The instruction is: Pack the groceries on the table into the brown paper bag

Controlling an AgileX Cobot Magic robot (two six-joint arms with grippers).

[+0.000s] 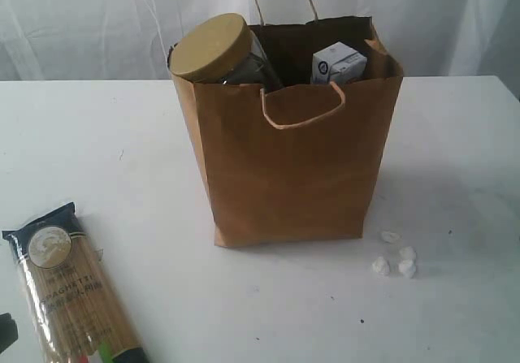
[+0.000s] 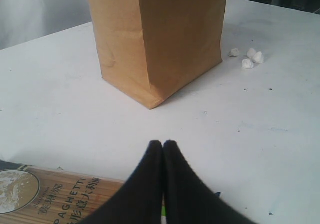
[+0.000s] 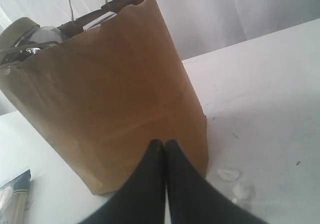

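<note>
White tabletop [image 1: 455, 136] bore the bag [image 1: 292, 168] ahead of my left hand [image 2: 163, 143] and right hand [image 3: 164, 142], both closed tight and empty; spaghetti [image 2: 60, 199] lay beside the left.

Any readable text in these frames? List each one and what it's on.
"SPAGHETTI": on the spaghetti packet, below its round emblem.
Smaller print on the same packet, including characters next to the word in the left wrist view: too blurred to read.
Print on the small white-blue packet: too small to read.
Paper bag: no text visible.
</note>
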